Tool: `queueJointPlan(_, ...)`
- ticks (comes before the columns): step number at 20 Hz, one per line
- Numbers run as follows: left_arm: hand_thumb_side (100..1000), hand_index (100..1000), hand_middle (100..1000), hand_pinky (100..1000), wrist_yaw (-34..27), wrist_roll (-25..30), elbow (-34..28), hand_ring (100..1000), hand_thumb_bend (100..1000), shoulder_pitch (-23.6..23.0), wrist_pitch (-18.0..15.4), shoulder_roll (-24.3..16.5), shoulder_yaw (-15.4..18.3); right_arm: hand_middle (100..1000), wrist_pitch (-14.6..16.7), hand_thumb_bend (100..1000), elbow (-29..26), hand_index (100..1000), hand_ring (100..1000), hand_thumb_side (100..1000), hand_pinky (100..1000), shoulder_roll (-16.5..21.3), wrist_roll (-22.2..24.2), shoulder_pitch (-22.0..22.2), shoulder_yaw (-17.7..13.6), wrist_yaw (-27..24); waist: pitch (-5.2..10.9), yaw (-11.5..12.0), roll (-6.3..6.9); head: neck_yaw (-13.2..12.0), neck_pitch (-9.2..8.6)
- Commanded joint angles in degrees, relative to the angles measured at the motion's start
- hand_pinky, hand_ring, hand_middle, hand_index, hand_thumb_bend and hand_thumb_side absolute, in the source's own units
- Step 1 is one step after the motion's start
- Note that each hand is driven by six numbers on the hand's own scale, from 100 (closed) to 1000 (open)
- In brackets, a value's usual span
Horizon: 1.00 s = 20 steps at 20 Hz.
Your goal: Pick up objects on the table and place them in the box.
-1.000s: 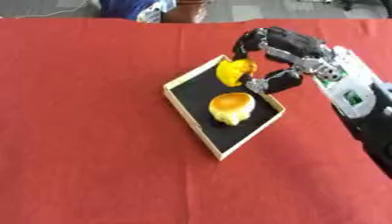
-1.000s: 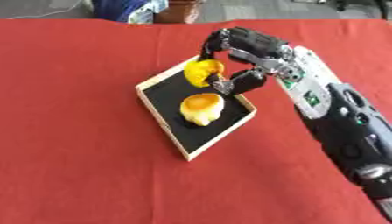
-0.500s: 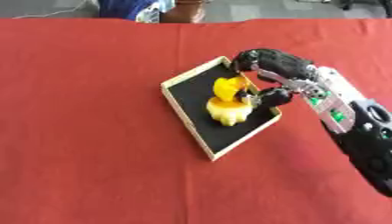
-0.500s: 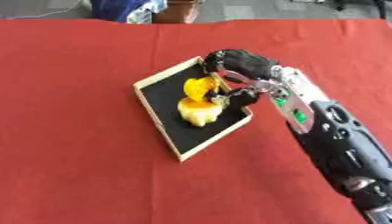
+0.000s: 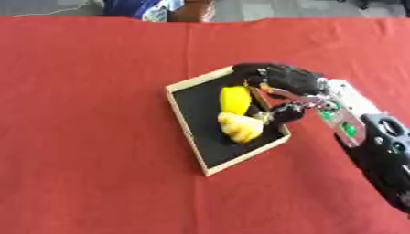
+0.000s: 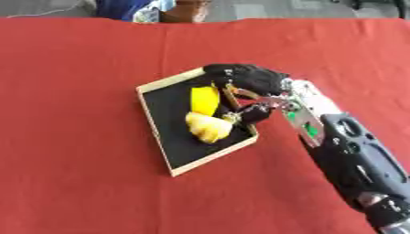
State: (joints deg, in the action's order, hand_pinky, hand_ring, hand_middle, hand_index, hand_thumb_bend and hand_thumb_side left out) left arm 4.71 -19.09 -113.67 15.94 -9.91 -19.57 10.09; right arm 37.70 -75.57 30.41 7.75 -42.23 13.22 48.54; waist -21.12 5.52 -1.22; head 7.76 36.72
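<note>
- Right hand (image 5: 280, 87): fingers curled by yellow object (image 5: 234, 98), inside box (image 5: 186, 125).
- Yellow object: likely light, smooth; hold mid-body.
- Bun (image 5: 240, 127): below hand, probably soft.

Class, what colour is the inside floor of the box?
Black, inside the box; clearest in the left eye view.

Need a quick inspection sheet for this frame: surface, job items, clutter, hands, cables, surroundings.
Surface: red cloth covering the table.
Job's things: box, wooden rim, black floor, askew; yellow object and pale yellow lumpy object inside it, touching.
Clutter: nothing seen.
Hands: right hand over the box's far right corner, fingers curled by the yellow object; grasp unclear. Left hand not in view.
Cables: thin white one on the floor beyond the table's far left edge.
Surroundings: blue and brown shapes beyond the far edge.
</note>
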Motion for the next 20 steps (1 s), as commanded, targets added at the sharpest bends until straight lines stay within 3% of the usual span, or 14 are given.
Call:
queueJointPlan(1,678,787,664,877,-0.14,-0.01,-0.92,841,100,0.47,0.05,-0.64,0.32,890,-0.65,169,-3.7,966,1000,323,890,2.82,-1.78,-0.57,-2.67,-1.17,1.11,-0.15,0.01,-0.54,0.23)
queueJointPlan(7,679,787,664,877,-0.18,0.08,-0.92,841,100,0.55,0.18,-0.56,0.26,893,-1.84,199,-7.52,973,994,303,891,3.88,-2.52,-0.89,-4.85,-3.24,1.25,-0.43,-0.07,-1.32,0.96)
queueJointPlan(10,679,787,664,876,-0.23,0.15,-0.92,841,100,0.62,0.22,-0.56,0.19,888,-2.67,211,-9.23,975,983,238,890,3.78,-2.98,-1.36,-6.29,-5.02,1.38,-0.52,-0.2,-1.65,0.98)
queueJointPlan(12,678,787,664,876,-0.25,0.18,-0.92,841,100,0.63,0.21,-0.58,0.19,885,-3.21,192,-10.44,973,980,210,887,3.88,-2.84,-1.6,-6.9,-6.77,1.47,-0.52,-0.26,-1.74,1.03)
queueJointPlan(13,683,787,664,876,-0.25,0.18,-0.92,841,100,0.6,0.2,-0.61,0.19,884,-3.55,123,-11.08,970,977,202,886,3.98,-2.78,-1.73,-7.3,-7.93,1.53,-0.54,-0.28,-1.79,1.06)
queueJointPlan(14,678,787,664,876,-0.23,0.15,-0.92,841,100,0.57,0.19,-0.65,0.22,881,-4.06,168,-11.8,969,977,146,886,4.12,-2.85,-1.79,-7.83,-9.32,1.59,-0.57,-0.3,-1.84,1.08)
queueJointPlan(16,677,787,665,876,-0.17,0.07,-0.92,841,100,0.58,0.16,-0.74,0.25,874,-5.58,100,-13.44,962,981,143,887,4.38,-3.01,-1.67,-9.09,-13.25,1.7,-0.7,-0.31,-2.02,1.14)
queueJointPlan(20,674,789,667,875,0.13,-0.19,-0.92,841,100,0.7,-0.06,-1.36,0.3,855,-9.94,100,-18.14,939,984,269,898,5.78,-4.71,-0.59,-12.61,-26.23,2.07,-1.07,-0.23,-2.59,1.56)
